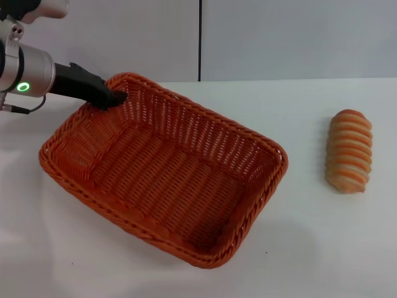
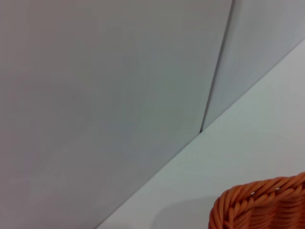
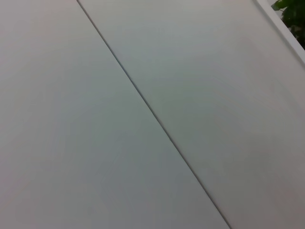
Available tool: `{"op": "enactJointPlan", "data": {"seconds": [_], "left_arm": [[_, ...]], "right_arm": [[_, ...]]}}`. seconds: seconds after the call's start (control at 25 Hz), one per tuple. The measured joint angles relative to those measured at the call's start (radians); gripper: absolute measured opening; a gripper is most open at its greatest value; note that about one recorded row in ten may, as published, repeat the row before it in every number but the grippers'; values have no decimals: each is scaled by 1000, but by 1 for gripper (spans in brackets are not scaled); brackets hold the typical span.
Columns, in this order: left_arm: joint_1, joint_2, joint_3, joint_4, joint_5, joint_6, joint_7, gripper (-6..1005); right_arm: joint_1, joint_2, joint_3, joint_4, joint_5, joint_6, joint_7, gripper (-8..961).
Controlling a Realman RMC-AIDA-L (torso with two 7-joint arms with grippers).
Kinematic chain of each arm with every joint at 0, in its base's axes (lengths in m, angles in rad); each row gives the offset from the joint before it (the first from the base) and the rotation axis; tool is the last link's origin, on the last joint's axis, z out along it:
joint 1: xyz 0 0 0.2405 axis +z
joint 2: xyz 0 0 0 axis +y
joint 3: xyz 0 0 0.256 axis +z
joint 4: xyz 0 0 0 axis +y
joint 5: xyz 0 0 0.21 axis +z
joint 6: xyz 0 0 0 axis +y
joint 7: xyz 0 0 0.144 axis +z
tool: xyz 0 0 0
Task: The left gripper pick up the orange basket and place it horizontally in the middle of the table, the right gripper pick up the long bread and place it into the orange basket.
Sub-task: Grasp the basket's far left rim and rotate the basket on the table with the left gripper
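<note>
The orange basket lies at a diagonal on the white table, left of centre in the head view. My left gripper reaches in from the upper left on its silver arm with the green light ring. Its black jaws are closed over the basket's far-left rim. A corner of that braided rim shows in the left wrist view. The long bread, tan-orange with cream ridges, lies by itself on the table to the right of the basket. No view shows my right gripper.
A grey wall with a vertical seam rises behind the table's back edge. Open tabletop lies between the basket and the bread and along the front. The right wrist view shows wall panels and some green leaves in the top-right corner.
</note>
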Motion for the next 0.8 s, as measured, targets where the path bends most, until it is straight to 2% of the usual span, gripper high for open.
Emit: {"op": "enactJointPlan", "data": {"seconds": [0.48,0.52,0.72,0.8], "left_arm": [[45,5,-1,67,-108,46,-46,206],[69,3,0,93,-160,71,-62,204],[94,9,-10,105,-238,97,-99,185],[141,9,-33,173,-321,129,-176,179]], "right_arm": [[0,0,-3,-1,1,2,1,491],[0,0,-2,-1,2,2,1,491],[1,0,-4,-1,1,2,2,491],[3,-2,-4,-1,1,2,2,491]]}}
